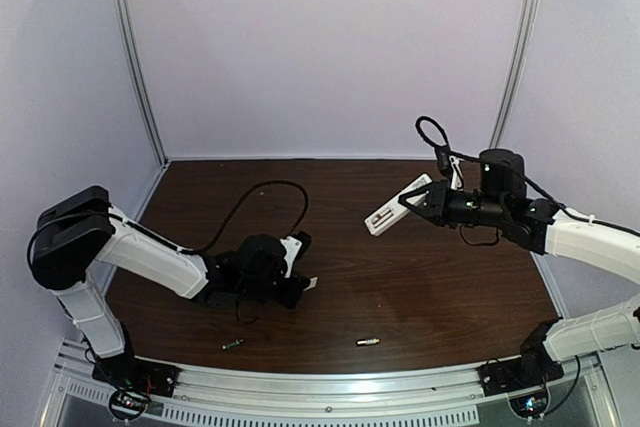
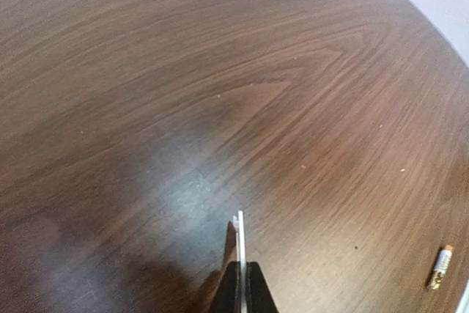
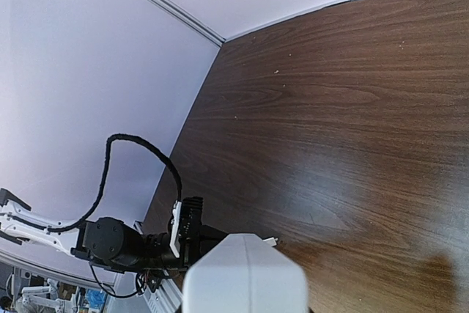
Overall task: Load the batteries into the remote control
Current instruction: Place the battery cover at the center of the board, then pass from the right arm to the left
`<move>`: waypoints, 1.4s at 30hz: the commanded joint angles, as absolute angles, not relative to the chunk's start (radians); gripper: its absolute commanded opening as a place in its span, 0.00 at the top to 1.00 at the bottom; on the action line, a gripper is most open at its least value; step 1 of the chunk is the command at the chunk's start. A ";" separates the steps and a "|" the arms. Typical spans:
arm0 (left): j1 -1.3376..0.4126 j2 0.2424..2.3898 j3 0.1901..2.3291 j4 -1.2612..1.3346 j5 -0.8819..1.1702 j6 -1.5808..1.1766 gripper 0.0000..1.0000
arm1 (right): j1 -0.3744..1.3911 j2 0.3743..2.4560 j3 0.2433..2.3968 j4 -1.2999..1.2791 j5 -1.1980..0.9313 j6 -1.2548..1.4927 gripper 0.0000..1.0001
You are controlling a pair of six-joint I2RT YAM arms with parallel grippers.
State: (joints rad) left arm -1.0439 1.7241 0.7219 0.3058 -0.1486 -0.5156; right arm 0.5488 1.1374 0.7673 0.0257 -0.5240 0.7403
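Gripping: left pincer [image 2: 240, 275] clamped tight on thin white cover [image 2: 239, 231] | right pincer [image 1: 419, 199] narrowly parted, holding remote control [image 1: 390, 211]

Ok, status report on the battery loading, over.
Left hand shut on white cover piece. Right hand shut on remote control, held above table. Both batteries loose on table, not loaded. Nothing blocking them.

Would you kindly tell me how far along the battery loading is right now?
Only the cover step done, apparently: the left gripper has its jaws shut on a thin white piece, likely the cover, already removed. In hand: the right gripper holds the remote control above the table. Left: the left battery and the right battery lie near the front edge, neither loaded.
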 commanded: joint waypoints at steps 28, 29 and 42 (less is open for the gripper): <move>-0.839 1.508 0.620 0.345 -0.021 -0.574 0.19 | 0.540 1.105 0.727 0.109 -0.635 0.757 1.00; -0.839 1.472 0.616 0.340 -0.006 -0.548 0.18 | 0.541 1.105 0.724 0.111 -0.642 0.756 1.00; -0.915 1.269 0.704 0.157 0.192 -0.296 0.22 | 0.570 1.210 0.735 0.126 -0.799 0.750 1.00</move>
